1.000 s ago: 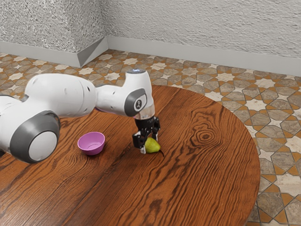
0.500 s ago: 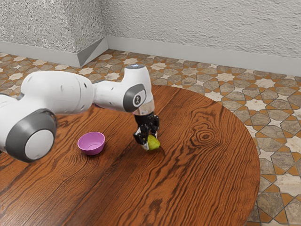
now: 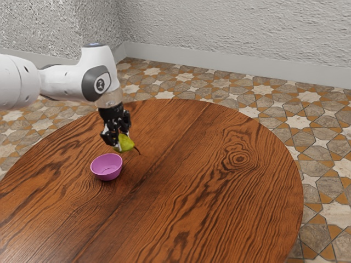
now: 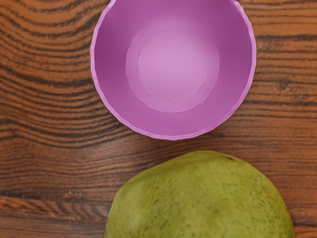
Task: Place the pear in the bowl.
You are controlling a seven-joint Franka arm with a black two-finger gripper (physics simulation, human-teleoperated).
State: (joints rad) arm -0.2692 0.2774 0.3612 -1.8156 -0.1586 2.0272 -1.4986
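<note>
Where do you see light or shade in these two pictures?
Exterior view: a faint sheen on the round brown wooden table toward the lower left; wrist view: in the round pink bowl, the floor looks lighter than the wall.

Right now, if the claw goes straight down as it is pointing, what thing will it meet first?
Below the claw and the pear it holds, probably the rim of the bowl, or the table just beside it; depth is unclear, so I cannot say which.
</note>
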